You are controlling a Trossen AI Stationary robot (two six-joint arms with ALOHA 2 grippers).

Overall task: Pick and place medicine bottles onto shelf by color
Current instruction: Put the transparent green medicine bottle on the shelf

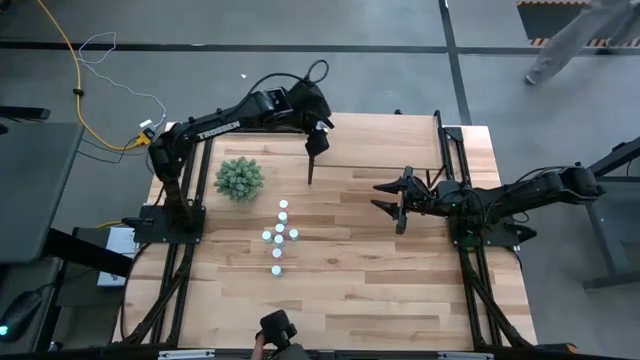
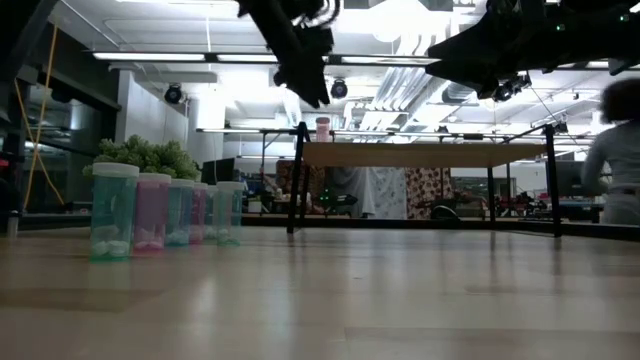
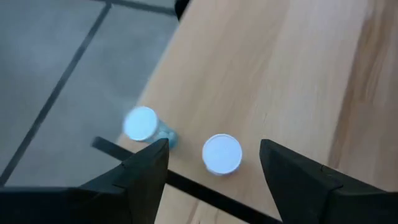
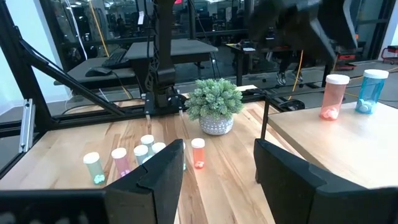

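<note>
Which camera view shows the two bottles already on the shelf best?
The right wrist view: a pink bottle and a blue bottle stand side by side on the shelf, bodies and caps visible. The left wrist view shows mostly their caps from above. The low view shows only one, small and far. The high view hides them.

Both arms I drive are dark, nearly black, built of slim jointed segments on black frame bases bolted at the table's sides. My left arm (image 1: 215,125) carries white lettering along its upper link and a black cable looping over its wrist. My right arm (image 1: 520,190) shows the same matte finish. Each ends in two broad, wedge-shaped black fingers (image 3: 146,174) with flat, plain faces.
</note>
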